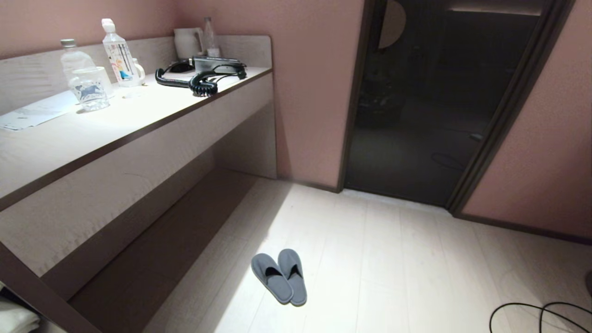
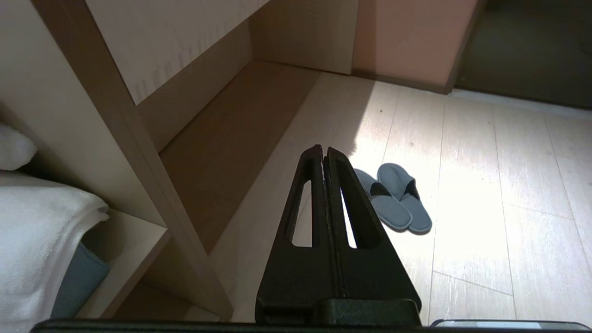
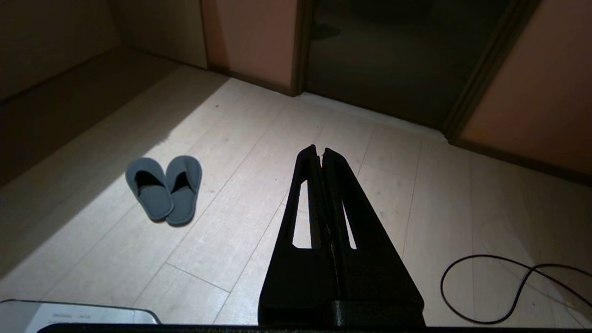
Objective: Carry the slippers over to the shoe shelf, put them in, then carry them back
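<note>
Head view shows the grey-blue fabric slippers (image 1: 279,276) paired, touching, on pale plank flooring (image 1: 393,268) near the desk unit's low edge. Left gripper (image 2: 324,149) and right gripper (image 3: 319,149) are closed, empty; open first, approach low, pinch both together.

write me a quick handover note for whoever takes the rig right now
Left gripper: shut, empty, above the floor, short of the slippers.
Right gripper: shut, empty, over bare floor beside them.
Slippers: side by side, touching, on the floor near the low desk unit.
Done: nothing yet.
Left: pick up the pair, take it to the shoe shelf, put it in, bring it back.
</note>
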Robot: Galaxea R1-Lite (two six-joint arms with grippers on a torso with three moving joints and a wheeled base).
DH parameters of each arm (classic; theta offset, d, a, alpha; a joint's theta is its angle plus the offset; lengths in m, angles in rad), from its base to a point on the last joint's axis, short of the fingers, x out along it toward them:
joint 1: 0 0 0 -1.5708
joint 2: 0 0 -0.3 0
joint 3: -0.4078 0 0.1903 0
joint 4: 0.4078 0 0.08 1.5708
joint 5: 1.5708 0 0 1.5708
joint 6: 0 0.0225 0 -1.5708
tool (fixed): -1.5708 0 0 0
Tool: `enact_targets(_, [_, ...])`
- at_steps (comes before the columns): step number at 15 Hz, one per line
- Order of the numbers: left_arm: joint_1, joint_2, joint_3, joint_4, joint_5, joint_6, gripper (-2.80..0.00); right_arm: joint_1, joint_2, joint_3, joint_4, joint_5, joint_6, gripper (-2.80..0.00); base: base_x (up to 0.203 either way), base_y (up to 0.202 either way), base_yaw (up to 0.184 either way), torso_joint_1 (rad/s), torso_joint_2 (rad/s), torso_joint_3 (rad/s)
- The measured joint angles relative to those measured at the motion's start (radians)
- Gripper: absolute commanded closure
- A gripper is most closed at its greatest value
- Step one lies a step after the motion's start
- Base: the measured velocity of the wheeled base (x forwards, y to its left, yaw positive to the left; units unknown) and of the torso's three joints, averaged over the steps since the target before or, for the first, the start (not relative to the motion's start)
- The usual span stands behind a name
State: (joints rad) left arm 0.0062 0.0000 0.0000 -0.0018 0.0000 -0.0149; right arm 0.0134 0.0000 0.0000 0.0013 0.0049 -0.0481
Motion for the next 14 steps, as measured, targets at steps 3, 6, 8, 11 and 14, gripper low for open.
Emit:
enact_targets(3, [-0.001, 0.0, 0.0, 0.0, 0.0, 0.0, 0.0, 0.0, 0.0, 0.0, 0.0, 0.0, -0.002, 0.0, 0.0, 0.0, 0.0, 0.003, 0.0, 0.195])
enact_targets(6, [-0.001, 0.0, 0.0, 0.0, 0.0, 0.0, 0.0, 0.0, 0.0, 0.0, -0.002, 0.005, -0.044, 0.0, 0.0, 0.0, 0.0, 0.002, 0.0, 0.206])
enact_targets(8, [0.0, 0.0, 0.0, 0.0, 0.0, 0.0, 0.0, 0.0, 0.0, 0.0, -0.005, 0.004, -0.071, 0.0, 0.0, 0.0, 0.0, 0.0, 0.0, 0.202])
enact_targets(11, [0.0, 0.0, 0.0, -0.001, 0.0, 0.0, 0.0, 0.0, 0.0, 0.0, -0.002, 0.003, -0.04, 0.0, 0.0, 0.0, 0.0, 0.0, 0.0, 0.203])
enact_targets(14, [0.0, 0.0, 0.0, -0.002, 0.0, 0.0, 0.0, 0.0, 0.0, 0.0, -0.004, 0.004, -0.059, 0.0, 0.0, 0.0, 0.0, -0.001, 0.0, 0.202])
